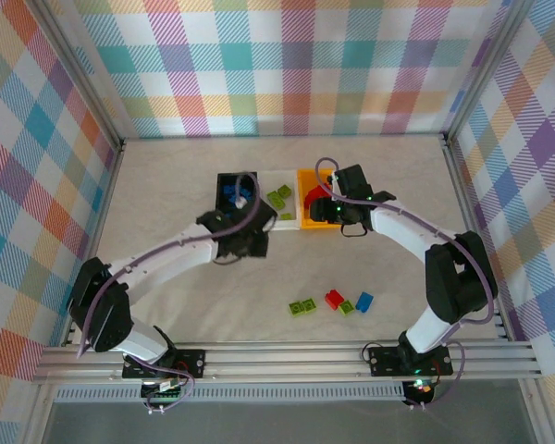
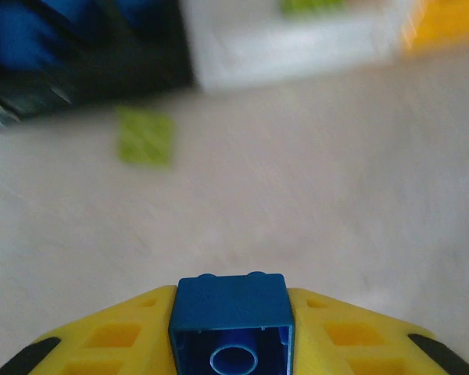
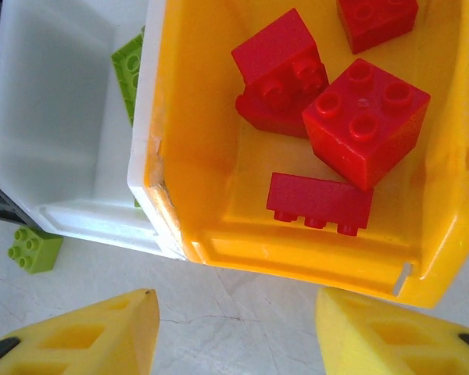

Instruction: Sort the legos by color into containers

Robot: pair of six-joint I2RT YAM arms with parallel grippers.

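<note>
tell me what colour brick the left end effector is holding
Blue. The brick in the left end effector shows best in the left wrist view.

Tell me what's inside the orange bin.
Five red bricks lie in the orange bin, no other color showing. Its far end is cut off in the wrist view, and the right gripper covers part from above.

Red legos [image 3: 366, 121] in the orange bin [image 3: 187, 117], lime lego [image 3: 129, 66] in the white bin [image 3: 55, 117], blue lego [image 2: 230, 312] against yellow jaws; plaid pastel walls [image 1: 287, 65].
</note>
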